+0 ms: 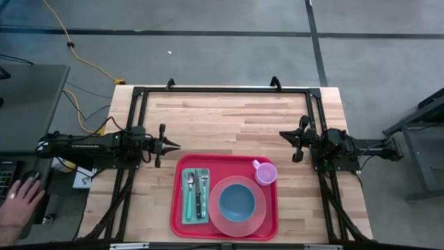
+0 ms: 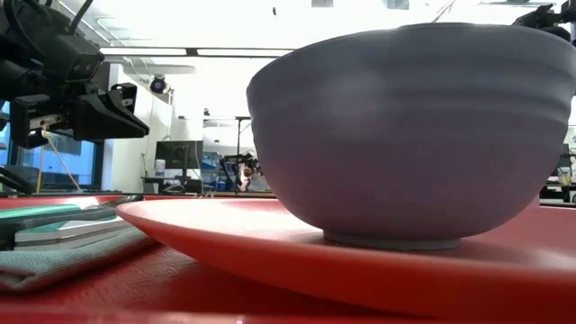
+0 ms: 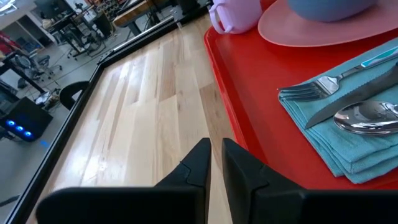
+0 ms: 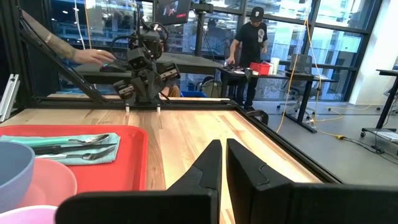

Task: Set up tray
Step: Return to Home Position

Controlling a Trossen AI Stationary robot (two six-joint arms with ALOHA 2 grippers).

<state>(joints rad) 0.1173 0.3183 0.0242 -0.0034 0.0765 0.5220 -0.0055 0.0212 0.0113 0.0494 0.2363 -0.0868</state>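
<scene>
The red tray [image 1: 175, 201] lies on the wooden table at the middle of its near edge. On it a teal napkin [image 1: 186, 217] carries a spoon, a fork and a knife [image 3: 348, 93]. To the right, a blue bowl [image 1: 236, 201] sits on a round pink plate [image 1: 258, 217]. A lilac cup [image 1: 265, 171] stands in the tray's far right corner. My left gripper [image 1: 177, 146] hovers just off the tray's far left corner, slightly open and holding nothing [image 3: 216, 155]. My right gripper [image 1: 283, 135] hovers past the far right corner, shut and holding nothing [image 4: 224, 152].
Black frame rails [image 1: 222, 89] run along the table's far, left and right sides. Bare wood [image 1: 222, 118] fills the far half of the table. A person's hand [image 1: 21, 198] rests beside the table at the near left. Another person [image 4: 249, 43] stands in the room beyond.
</scene>
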